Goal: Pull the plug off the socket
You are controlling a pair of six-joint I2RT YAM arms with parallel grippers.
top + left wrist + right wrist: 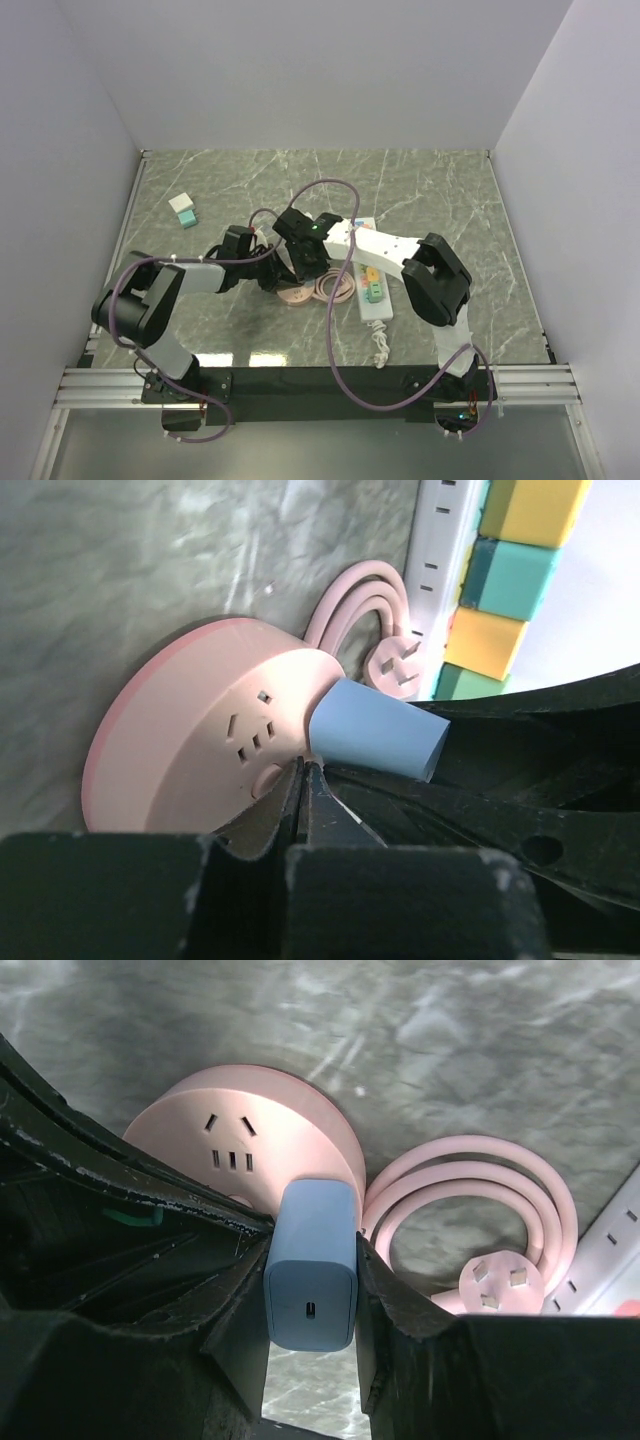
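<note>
A blue plug (pixel 311 1290) stands in the top of a pink round socket (pixel 250 1110), beside the socket's empty outlet holes. My right gripper (pixel 312 1242) is shut on the plug, one finger against each of its sides. The left gripper (pixel 305 772) is shut with nothing in it, and its tips rest on the pink round socket (pixel 190 740) right next to the blue plug (pixel 380 730). In the top view both grippers (pixel 300 265) meet over the pink round socket (pixel 293 295), and the plug is hidden under them.
The socket's pink cord (pixel 470 1185) lies coiled to the right, its own plug head (pixel 495 1282) prongs up. Beyond it a long white power strip (pixel 368 290) carries coloured blocks (pixel 510 575). A small teal and white block (pixel 183 210) sits far left.
</note>
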